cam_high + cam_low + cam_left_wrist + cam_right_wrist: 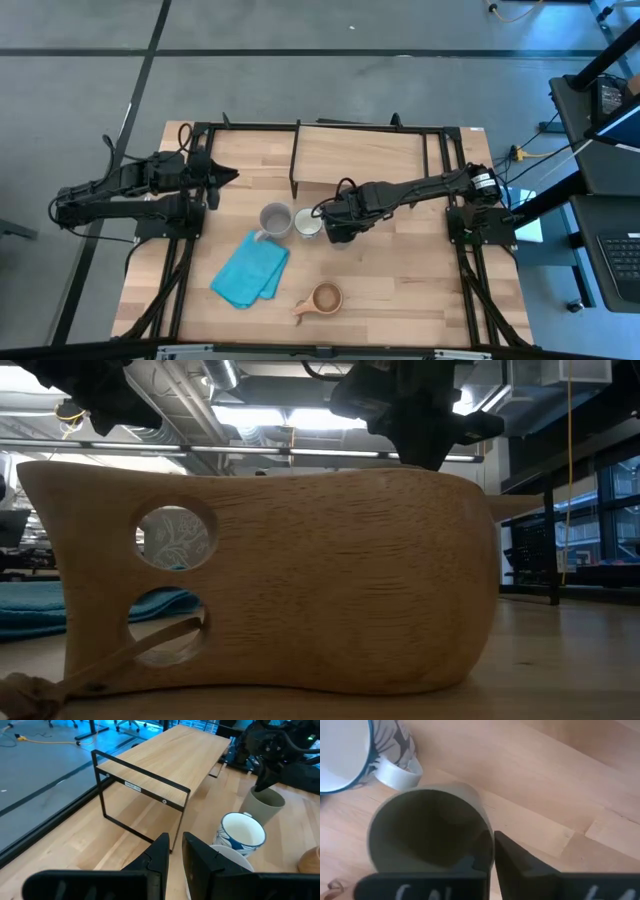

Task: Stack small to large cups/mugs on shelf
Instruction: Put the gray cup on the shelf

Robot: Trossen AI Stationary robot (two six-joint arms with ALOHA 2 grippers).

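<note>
Right wrist view: my right fingers (492,851) pinch the green tumbler (427,827) wall, one inside.
Shelf (360,155): just behind.
Left fingers (172,857): slightly parted, idle.

High view looks straight down on the table (400,270); low view sits close in front of the wooden cup (300,580); wrist views share the tumbler (427,827).

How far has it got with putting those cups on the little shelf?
Nothing looks done yet: the shelf has no cups on it. In hand: the right claw has pinched the rim of the olive tumbler, which stands on the table. Left: the white mug, grey mug and wooden cup all sit on the table. The left claw waits near the shelf's left end.
</note>
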